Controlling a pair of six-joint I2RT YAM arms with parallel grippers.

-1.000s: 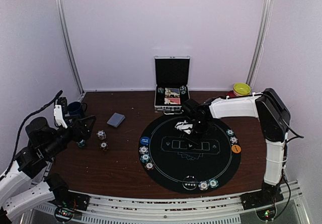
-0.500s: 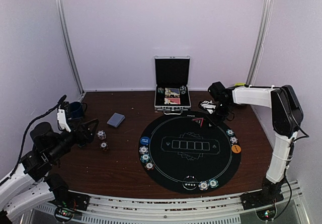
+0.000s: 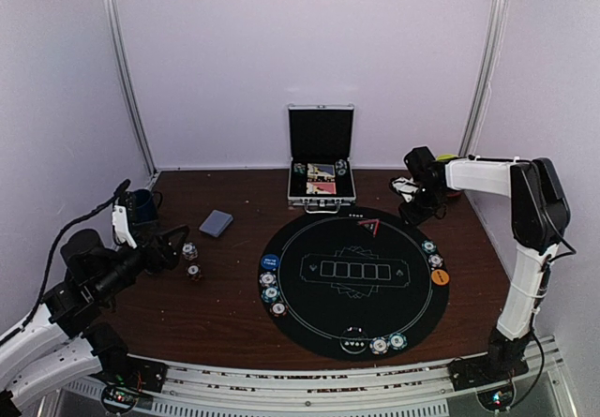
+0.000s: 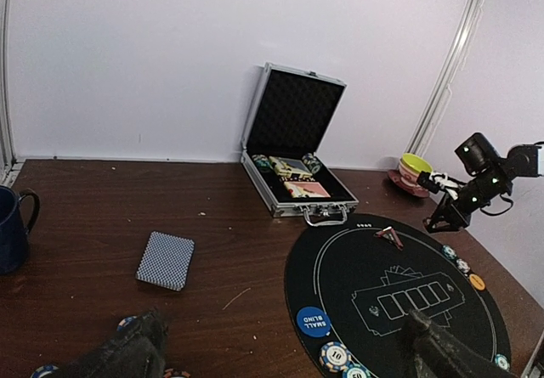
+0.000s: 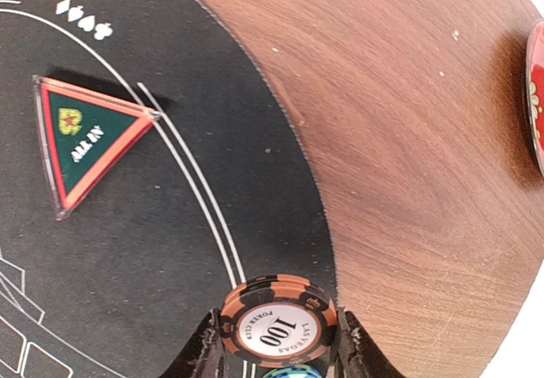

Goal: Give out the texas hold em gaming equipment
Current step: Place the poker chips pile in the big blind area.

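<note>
A red 100 chip (image 5: 276, 320) is pinched between the right fingers (image 5: 204, 352), above the black mat (image 5: 170, 225) edge near the ALL IN triangle (image 5: 89, 136). The left fingers (image 4: 127, 357) are spread wide near loose chips (image 3: 189, 250) on the table (image 5: 408, 183); the card deck (image 3: 217, 222) is seen nearby.

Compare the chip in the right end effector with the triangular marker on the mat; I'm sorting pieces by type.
The chip is round; the marker is a triangle. The chip has an orange striped rim and white centre reading 100; the marker is green with a red border, reading ALL IN. The chip sits gripped in the right end effector; the marker lies free on the mat. Both carry print.
</note>
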